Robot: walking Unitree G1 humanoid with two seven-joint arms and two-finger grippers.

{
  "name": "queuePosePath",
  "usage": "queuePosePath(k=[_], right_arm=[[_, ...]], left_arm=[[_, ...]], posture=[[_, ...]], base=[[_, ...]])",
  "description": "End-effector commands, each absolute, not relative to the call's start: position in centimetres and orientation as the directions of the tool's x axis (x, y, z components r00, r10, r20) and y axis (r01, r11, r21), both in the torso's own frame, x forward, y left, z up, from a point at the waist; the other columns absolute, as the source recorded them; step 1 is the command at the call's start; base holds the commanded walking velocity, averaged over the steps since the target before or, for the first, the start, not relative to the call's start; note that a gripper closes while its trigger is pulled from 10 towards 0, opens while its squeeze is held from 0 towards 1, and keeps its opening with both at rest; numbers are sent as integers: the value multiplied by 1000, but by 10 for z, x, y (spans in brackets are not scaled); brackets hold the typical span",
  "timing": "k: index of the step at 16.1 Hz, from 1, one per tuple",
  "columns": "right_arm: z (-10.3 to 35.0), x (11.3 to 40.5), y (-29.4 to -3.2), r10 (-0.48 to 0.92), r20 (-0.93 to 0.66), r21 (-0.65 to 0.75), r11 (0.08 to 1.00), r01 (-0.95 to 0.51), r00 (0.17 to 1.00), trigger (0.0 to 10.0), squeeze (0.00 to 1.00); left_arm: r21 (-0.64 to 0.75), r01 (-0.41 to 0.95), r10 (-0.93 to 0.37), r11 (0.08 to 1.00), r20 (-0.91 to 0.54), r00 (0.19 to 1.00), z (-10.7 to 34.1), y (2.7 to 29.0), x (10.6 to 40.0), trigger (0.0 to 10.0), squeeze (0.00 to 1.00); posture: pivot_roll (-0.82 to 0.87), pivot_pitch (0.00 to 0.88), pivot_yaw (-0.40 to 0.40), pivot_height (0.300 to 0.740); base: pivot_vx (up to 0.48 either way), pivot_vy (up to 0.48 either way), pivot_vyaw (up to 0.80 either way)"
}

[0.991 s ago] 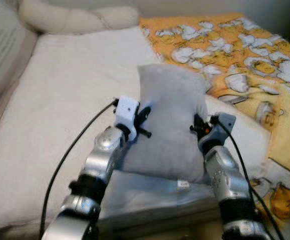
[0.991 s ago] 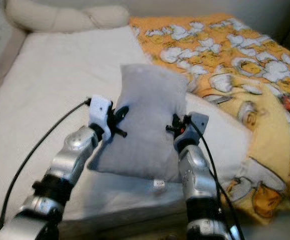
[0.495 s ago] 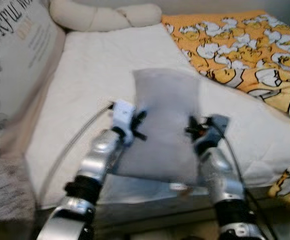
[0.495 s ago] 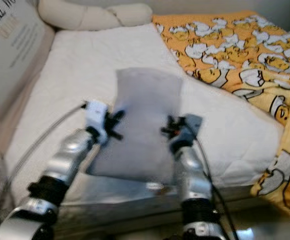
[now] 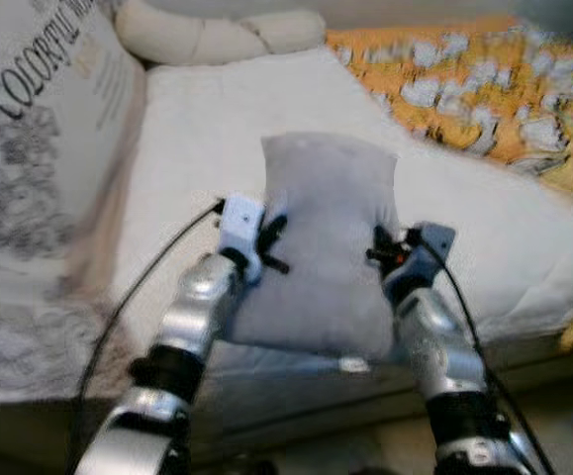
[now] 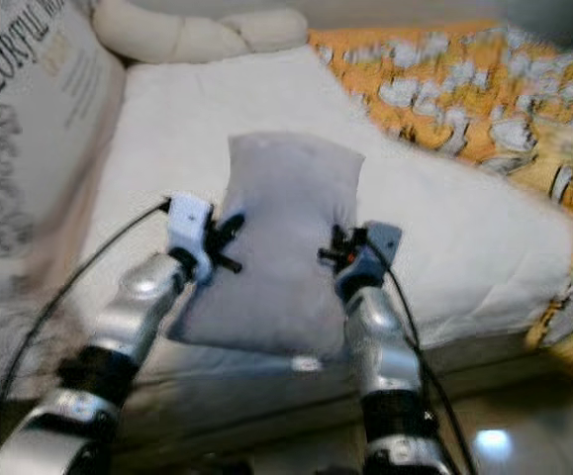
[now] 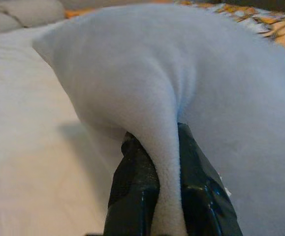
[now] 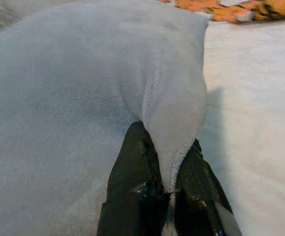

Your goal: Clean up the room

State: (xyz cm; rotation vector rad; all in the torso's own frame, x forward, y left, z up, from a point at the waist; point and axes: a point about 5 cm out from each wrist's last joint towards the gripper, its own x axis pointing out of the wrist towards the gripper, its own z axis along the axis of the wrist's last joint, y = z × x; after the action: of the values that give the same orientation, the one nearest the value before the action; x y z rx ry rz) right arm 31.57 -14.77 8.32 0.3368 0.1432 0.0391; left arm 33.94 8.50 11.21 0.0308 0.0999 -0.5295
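Both grippers are pinching the grey pillow above the near edge of the white mattress, the left gripper clamping its left side and the right gripper its right.

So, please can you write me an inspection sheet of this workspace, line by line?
Surface: white mattress, bare part wrinkled.
Job's things: grey pillow, held up above the mattress.
Clutter: orange patterned blanket; cream bolster at the far end.
Grippers: left gripper and right gripper each pinch a pillow edge.
Cables: black cable along the left arm.
Surroundings: large printed cushion on the left; floor, blurred.
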Motion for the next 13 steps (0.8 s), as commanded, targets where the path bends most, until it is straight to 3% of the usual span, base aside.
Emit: queuePosePath(k=[1,8,13], right_arm=[[93,319,-148,51,-93,335,942,-16,994,10000,0],[93,321,-147,64,-91,332,943,-30,994,10000,0],[94,326,-147,119,-103,327,942,-79,988,10000,0]], left_arm=[[31,481,-478,876,-69,876,123,93,345,10000,0],[34,466,-463,884,-69,884,123,95,347,10000,0],[45,425,-423,904,-42,905,125,98,346,10000,0]], posture=[[-67,0,37,740],[-60,0,28,740],[-34,0,2,740]], base=[[0,352,0],[0,340,0],[0,0,0]])
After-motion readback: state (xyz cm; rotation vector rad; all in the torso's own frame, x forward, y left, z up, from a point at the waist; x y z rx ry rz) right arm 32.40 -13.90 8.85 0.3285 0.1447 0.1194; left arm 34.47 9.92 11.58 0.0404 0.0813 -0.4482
